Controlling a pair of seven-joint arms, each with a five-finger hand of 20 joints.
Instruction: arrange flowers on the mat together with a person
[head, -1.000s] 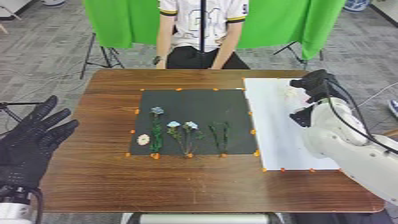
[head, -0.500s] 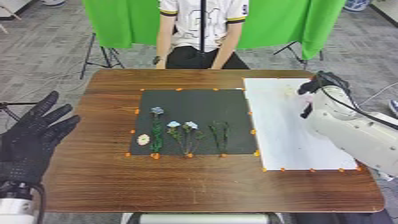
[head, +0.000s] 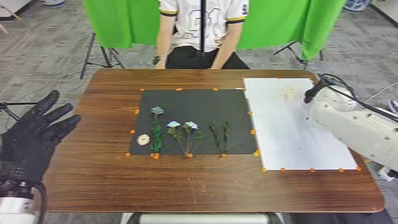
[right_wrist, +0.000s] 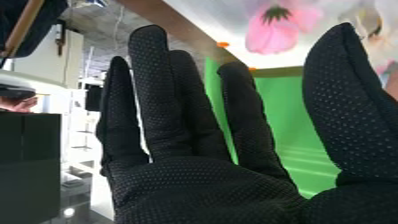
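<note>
The right hand (head: 314, 91) is at the white sheet's (head: 302, 135) far right edge. In the right wrist view the right hand (right_wrist: 182, 130) is open with straight fingers, nothing held; beyond its fingertips a pink flower (right_wrist: 268, 44) lies on the white surface. The left hand (head: 34, 140) stands open at the table's left side, away from the mat. On the dark mat (head: 200, 102) lie a blue flower (head: 157, 110) on a long green stem, two pale-blue flowers (head: 191, 125) side by side, green stems (head: 225, 137) and a pale oval piece (head: 143, 139).
Orange markers line the mat and sheet edges. Bare wooden table (head: 178, 185) runs along the near side. A pale piece (head: 290, 91) lies near the sheet's far end. Across the table a person's arms (head: 226, 47) hang down in front of them.
The right arm has swung outward to the right, uncovering more of the white sheet, and its hand is now largely hidden behind the wrist. The left hand and the flowers on the dark mat look unmoved.
</note>
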